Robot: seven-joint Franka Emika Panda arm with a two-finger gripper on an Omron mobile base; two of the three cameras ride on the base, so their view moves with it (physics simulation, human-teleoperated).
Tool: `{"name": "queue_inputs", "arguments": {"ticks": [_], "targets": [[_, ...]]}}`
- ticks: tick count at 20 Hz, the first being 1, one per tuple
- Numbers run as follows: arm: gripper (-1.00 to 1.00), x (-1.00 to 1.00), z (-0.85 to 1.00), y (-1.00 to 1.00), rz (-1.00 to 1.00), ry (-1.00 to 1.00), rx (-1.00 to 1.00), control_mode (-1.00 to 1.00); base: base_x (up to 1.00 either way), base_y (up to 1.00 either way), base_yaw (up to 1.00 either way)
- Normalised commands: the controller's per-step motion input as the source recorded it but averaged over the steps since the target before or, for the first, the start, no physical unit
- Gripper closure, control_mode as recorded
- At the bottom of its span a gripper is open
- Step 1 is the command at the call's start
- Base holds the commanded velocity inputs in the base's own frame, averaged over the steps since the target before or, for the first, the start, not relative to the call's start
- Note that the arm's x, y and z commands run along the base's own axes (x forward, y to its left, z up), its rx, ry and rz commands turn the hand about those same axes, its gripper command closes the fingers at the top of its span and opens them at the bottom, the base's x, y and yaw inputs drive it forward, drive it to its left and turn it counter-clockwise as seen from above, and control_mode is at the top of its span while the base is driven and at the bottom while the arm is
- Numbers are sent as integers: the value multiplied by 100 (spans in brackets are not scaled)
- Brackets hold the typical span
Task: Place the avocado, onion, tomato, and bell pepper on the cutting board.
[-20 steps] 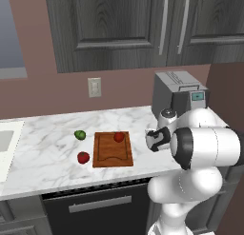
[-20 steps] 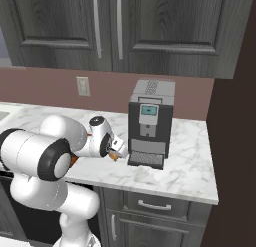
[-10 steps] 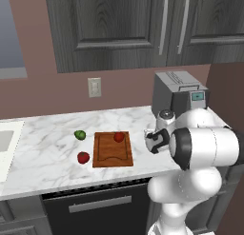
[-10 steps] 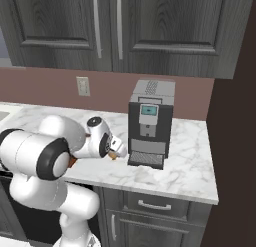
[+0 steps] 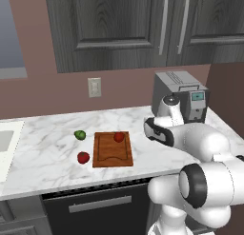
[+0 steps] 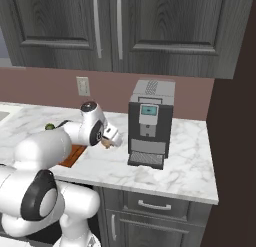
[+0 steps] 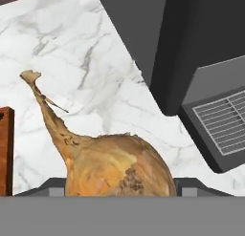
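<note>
Onion (image 7: 119, 166) pinched in the hand (image 6: 107, 139), beside the coffee machine (image 6: 148, 123).
Gripped for carrying to the board (image 5: 113, 149), lower left, where one red item (image 5: 119, 136) sits.

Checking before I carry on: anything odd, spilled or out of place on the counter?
Nothing stands out. The gripper is closed on the onion beside the coffee machine; one tomato sits on the cutting board. No spills.

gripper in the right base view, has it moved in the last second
Yes. The gripper, shut on the onion, has risen a little off the counter and shifted left, away from the coffee machine.
</note>
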Motion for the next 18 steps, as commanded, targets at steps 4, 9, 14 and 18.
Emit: {"name": "queue_inputs", "arguments": {"ticks": [4, 9, 14, 18], "targets": [[100, 0, 8, 85, 2, 10, 0, -100, 0, 0, 0], [100, -1, 0, 95, 2, 8, 1, -100, 0, 0, 0], [100, -4, -8, 57, 4, 6, 8, -100, 0, 0, 0], [100, -2, -6, 12, 1, 1, 6, -100, 0, 0, 0]]}}
